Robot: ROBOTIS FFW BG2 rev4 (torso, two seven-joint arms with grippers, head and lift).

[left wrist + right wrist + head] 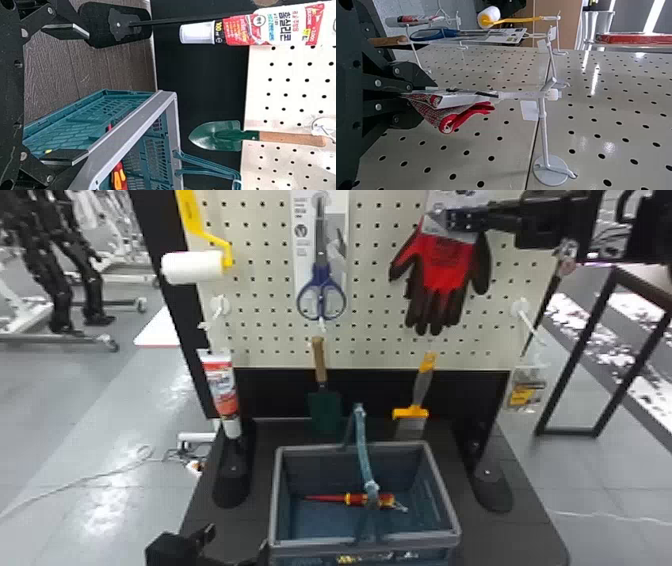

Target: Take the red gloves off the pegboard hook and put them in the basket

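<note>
Left gripper: fingers wide apart, empty, beside basket's near left corner. Right gripper: fingers pinched on red gloves' cuff end, toward pegboard's upper right corner; hanging tag apparently on hook.

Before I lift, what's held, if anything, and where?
Right gripper: the red gloves, by the cuff end and its card. Left gripper: nothing, jaws apart.

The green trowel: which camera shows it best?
The left wrist view: the trowel shows large there, green blade and wooden handle both clear. The head view has it smaller, its blade dark against black; the right wrist view catches its wooden handle.
</note>
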